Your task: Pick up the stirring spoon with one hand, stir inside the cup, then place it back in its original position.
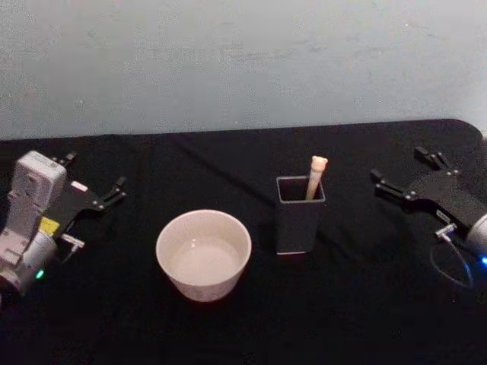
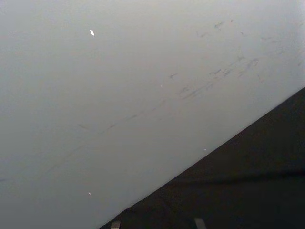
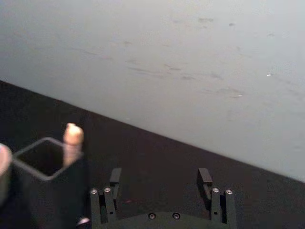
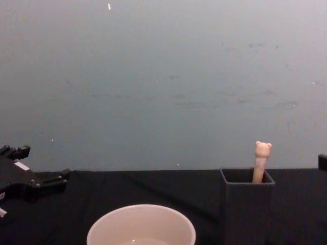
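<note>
The stirring spoon stands in the dark holder, right of the cup. The left claw and right claw gape wide, empty.

You'll find the wide cream-white round cup at six o'clock. At five, the beige bear-topped stirring spoon stands in the tall dark grey square holder. The left gripper is at eight, fingers spread.

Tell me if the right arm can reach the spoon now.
Probably yes: the right end effector is open, right of the holder, and the stirring spoon sticks up above its rim, nothing between.
</note>
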You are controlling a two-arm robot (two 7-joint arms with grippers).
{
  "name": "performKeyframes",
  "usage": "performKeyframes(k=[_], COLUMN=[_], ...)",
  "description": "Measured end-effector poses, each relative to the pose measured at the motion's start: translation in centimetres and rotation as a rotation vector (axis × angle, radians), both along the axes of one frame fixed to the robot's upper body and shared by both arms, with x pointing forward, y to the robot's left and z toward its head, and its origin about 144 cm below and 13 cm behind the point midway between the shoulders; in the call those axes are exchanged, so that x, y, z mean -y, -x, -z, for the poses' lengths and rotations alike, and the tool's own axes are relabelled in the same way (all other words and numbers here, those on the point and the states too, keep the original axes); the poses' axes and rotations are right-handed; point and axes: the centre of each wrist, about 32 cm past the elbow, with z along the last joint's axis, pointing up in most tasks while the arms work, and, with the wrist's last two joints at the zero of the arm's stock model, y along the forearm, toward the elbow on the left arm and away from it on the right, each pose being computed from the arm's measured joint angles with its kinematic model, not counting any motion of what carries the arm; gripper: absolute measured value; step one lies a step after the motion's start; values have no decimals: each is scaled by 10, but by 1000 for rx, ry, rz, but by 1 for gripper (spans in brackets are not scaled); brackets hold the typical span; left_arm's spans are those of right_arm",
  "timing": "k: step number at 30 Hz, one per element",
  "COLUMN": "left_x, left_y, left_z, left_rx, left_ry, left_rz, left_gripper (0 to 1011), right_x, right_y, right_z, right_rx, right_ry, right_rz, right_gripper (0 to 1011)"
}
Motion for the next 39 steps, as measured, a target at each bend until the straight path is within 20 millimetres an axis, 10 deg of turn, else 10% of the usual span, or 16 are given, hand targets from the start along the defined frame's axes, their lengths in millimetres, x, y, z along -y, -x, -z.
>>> performKeyframes(k=[15,39], left_x=[0,0], left_y=[0,0], left_z=[0,0], left_rx=[0,0], left_ry=[0,0], left_rz=[0,0], left_gripper=[1001,1001], right_x=[-9,-49], right_y=[22,-16], right_z=[-9,-4], right_rx=[-84,-80], right_ry=[-83,-89], right_rz=[-190,-230], right_gripper=[1002,1002])
